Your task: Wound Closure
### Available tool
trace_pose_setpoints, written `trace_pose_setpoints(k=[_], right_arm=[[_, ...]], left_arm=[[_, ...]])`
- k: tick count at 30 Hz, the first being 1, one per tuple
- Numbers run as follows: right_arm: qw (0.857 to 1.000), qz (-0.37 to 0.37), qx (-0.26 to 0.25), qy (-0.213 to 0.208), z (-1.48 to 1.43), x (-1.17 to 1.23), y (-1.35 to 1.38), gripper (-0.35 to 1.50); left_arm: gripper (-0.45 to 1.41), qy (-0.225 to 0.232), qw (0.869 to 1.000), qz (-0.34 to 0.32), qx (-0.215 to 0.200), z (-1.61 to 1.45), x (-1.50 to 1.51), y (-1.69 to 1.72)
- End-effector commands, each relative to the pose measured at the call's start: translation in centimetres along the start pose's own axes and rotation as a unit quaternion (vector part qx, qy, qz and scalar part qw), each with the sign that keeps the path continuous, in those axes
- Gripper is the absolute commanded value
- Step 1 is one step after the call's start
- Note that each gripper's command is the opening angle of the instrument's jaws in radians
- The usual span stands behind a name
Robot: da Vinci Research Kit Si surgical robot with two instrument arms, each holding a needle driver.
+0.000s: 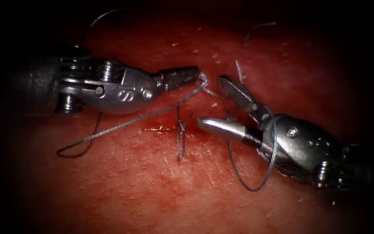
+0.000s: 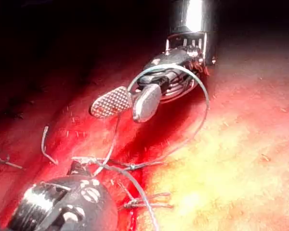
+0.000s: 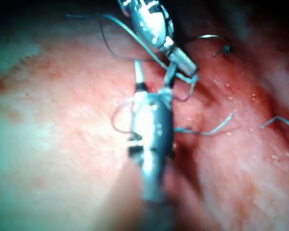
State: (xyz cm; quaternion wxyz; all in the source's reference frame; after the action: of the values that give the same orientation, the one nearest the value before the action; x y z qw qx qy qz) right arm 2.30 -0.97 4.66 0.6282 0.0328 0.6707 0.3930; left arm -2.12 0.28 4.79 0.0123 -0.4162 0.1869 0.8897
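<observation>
Tissue (image 1: 152, 190) fills foreground, knot (image 1: 181, 128) on cut. Your right hand (image 1: 215, 104) gapes, grasping nothing, thread (image 1: 256, 182) looped round its wrist. Left hand (image 1: 195, 74) clenched on thread end. Needle: cannot tell where. Keep tension even, loop clear of jaws.

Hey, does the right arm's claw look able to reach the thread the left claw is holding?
Probably yes. The right claw stands open just right of the left claw, which is shut on the thread. Only a short bare gap over the tissue separates them, though thread is looped around the right tool's wrist.
</observation>
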Motion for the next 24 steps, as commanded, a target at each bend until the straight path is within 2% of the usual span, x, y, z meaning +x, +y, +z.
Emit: trace_pose_setpoints(k=[1,3,5,6,10,12,15,22,24], right_arm=[[1.000,0.009,-0.012,-0.003,-0.01,-0.07,0.02,0.65],[0.999,0.018,-0.037,-0.007,-0.05,-0.06,0.08,0.58],[0.997,0.029,-0.064,-0.012,-0.07,-0.08,0.13,0.41],[0.995,0.029,-0.090,-0.037,-0.06,-0.11,0.17,0.35],[0.987,0.033,-0.123,-0.097,-0.02,-0.18,0.25,0.33],[0.978,0.031,-0.151,-0.141,0.00,-0.26,0.35,0.19],[0.972,0.026,-0.169,-0.164,0.01,-0.32,0.43,0.19],[0.960,0.019,-0.214,-0.178,0.01,-0.38,0.53,0.29],[0.952,0.017,-0.242,-0.187,0.03,-0.38,0.56,0.43]], left_arm=[[-0.45,0.001,1.000,0.000,0.000,0.04,0.00,0.03],[-0.45,0.001,1.000,0.001,-0.003,-0.01,-0.01,0.12],[-0.45,0.001,1.000,0.003,-0.002,-0.06,0.01,0.20],[-0.45,0.003,1.000,0.004,-0.006,-0.08,0.04,0.24],[-0.45,0.007,1.000,0.004,-0.007,-0.13,0.15,0.32],[-0.45,0.010,1.000,0.004,-0.008,-0.18,0.25,0.38],[-0.45,0.011,1.000,0.004,-0.009,-0.22,0.30,0.41],[-0.45,0.011,1.000,0.004,-0.008,-0.23,0.36,0.44],[-0.45,0.010,1.000,0.004,-0.008,-0.20,0.37,0.43]])
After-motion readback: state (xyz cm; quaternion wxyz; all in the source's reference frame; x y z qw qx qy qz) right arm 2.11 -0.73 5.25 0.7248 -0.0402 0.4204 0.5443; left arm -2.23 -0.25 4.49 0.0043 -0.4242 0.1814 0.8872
